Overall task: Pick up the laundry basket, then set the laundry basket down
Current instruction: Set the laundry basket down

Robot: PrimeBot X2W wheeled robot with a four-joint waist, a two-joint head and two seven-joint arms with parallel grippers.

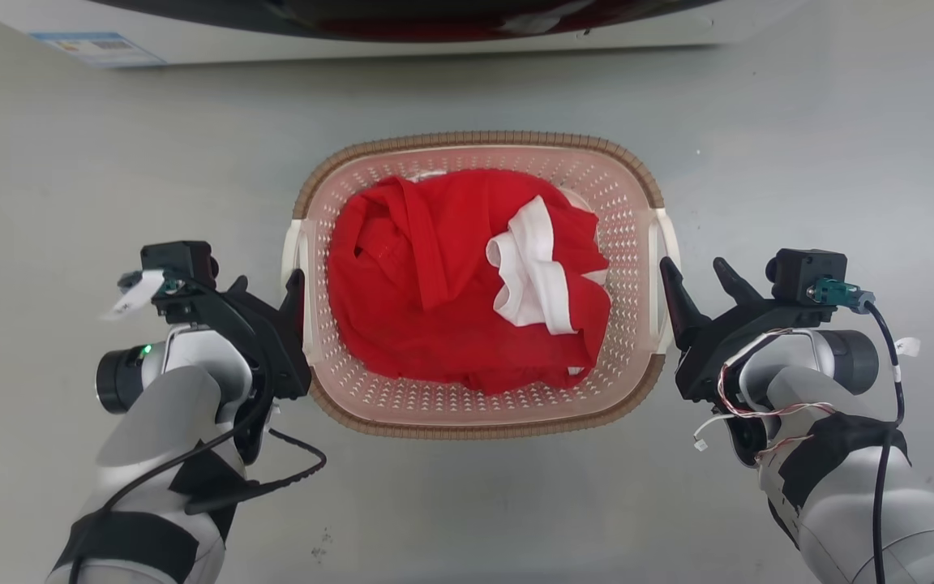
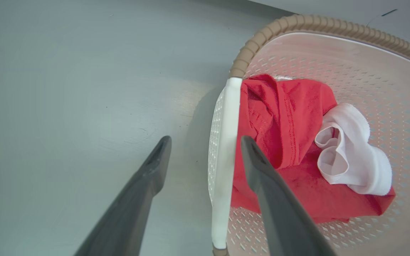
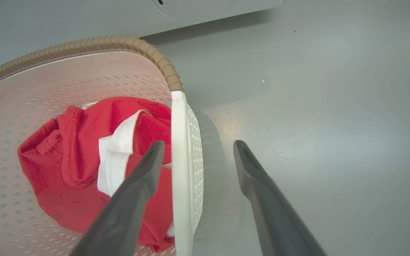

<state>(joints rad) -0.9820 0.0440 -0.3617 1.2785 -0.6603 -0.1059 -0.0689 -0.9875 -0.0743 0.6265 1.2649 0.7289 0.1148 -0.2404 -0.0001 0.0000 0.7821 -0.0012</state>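
Note:
The laundry basket (image 1: 483, 139), cream perforated plastic with a brown woven-look rim, stands on the grey floor in the middle of the head view. It holds a red garment (image 1: 451, 276) with white trim. My left gripper (image 1: 266, 285) is open and straddles the basket's white left handle (image 2: 224, 160), one finger inside the basket and one outside. On the other side my right gripper (image 1: 692, 268) is open the same way around the white right handle (image 3: 179, 160). Neither pair of fingers is closed on a handle.
A white washer (image 1: 434, 32) with a dark door runs along the far edge, just beyond the basket, with a blue-and-white label (image 1: 98, 47) at its left. Bare grey floor (image 1: 70, 178) lies to both sides and in front of the basket.

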